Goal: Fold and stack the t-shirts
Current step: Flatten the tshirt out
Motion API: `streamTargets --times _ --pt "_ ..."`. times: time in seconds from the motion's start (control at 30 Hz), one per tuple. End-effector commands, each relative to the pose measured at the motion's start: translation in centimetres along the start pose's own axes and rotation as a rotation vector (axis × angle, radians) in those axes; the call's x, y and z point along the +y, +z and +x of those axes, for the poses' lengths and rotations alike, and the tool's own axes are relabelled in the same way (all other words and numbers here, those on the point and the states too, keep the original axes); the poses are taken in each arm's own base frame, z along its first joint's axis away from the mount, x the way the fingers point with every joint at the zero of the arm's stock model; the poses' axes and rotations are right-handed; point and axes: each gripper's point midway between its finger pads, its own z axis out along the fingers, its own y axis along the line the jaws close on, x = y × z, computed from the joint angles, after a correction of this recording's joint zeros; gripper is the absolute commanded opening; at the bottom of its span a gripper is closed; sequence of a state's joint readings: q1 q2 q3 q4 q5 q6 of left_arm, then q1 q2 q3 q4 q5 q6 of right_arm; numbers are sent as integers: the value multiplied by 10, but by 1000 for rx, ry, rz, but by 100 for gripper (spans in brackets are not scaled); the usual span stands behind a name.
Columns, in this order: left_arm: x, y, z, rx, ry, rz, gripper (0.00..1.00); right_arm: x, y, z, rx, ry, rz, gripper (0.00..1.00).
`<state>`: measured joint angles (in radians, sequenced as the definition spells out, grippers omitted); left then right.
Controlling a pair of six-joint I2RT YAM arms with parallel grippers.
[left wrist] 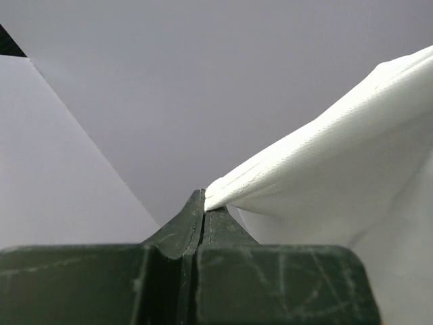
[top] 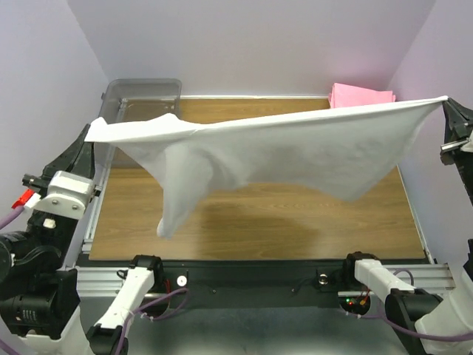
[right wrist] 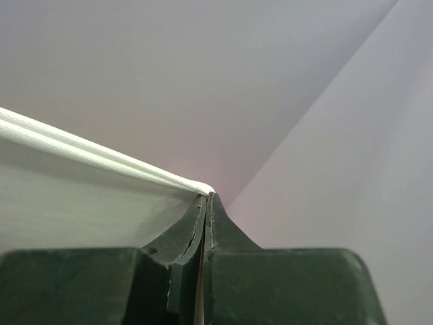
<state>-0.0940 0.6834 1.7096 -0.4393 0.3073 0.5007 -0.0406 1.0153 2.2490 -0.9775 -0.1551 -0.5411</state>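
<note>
A white t-shirt hangs stretched across the whole table, held up in the air by both arms. My left gripper is shut on its left corner, and the cloth comes out of the pinched fingertips in the left wrist view. My right gripper is shut on the right corner, where a taut hem leads into the closed tips. A sleeve droops towards the table. A folded pink t-shirt lies at the back right, partly hidden behind the white one.
A clear grey plastic bin stands at the back left corner. The wooden table top shows beneath the hanging cloth. Pale walls close the space on the left, right and back.
</note>
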Motion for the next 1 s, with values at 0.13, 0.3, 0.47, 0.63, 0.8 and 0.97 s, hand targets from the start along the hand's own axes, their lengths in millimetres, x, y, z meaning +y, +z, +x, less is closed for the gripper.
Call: streamTargets --times 0.13,0.3,0.47,0.63,0.8,0.97 --pt "-6 38 80 238 41 38 0 15 57 82 231 -32 -36 1" --pt "-45 67 154 381 11 203 0 73 93 163 358 -30 -247 1" --pt "-102 91 269 625 -77 360 0 128 123 259 483 -25 -393 1" --pt "-179 110 377 840 -23 471 0 179 164 337 580 35 -522 1" --pt "-227 147 468 997 17 502 0 220 205 410 693 37 -575 1" --pt "-250 201 549 1108 50 469 0 253 243 494 848 86 -546 0"
